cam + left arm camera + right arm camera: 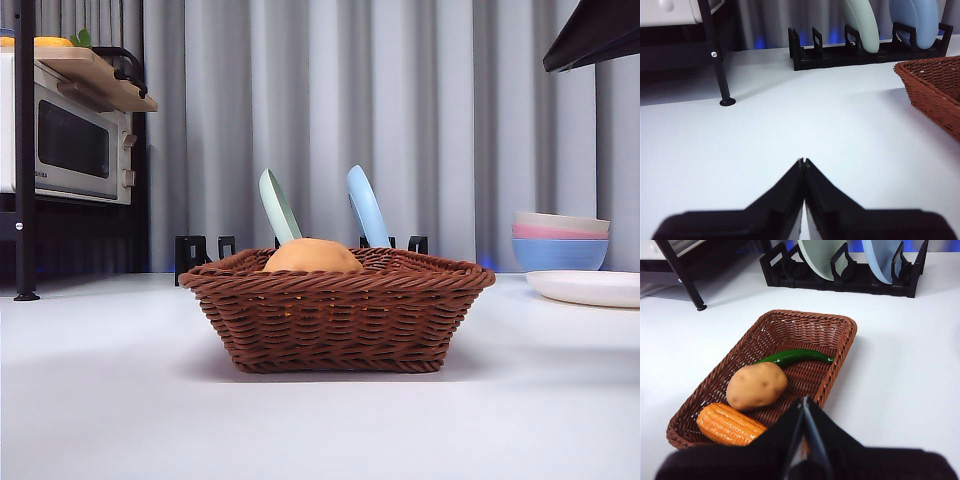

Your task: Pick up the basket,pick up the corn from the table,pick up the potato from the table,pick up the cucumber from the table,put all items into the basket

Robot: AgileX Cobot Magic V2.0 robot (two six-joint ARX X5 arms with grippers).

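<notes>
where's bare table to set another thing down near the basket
Bare table lies in front of the basket, and between its rim and the black shelf leg on the left gripper's side. Inside it is crowded: corn, potato and cucumber fill one end; only the end toward the plate rack is free.

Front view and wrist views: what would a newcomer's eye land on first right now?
The wide reddish-brown woven wicker basket at the table's centre dominates. Inside lie the smooth tan potato, the bumpy orange-yellow corn beside it, and the glossy green cucumber behind the potato. Both grippers are shut and empty: the right gripper hovers high up to the right of the basket, the left gripper above bare table beside it.
</notes>
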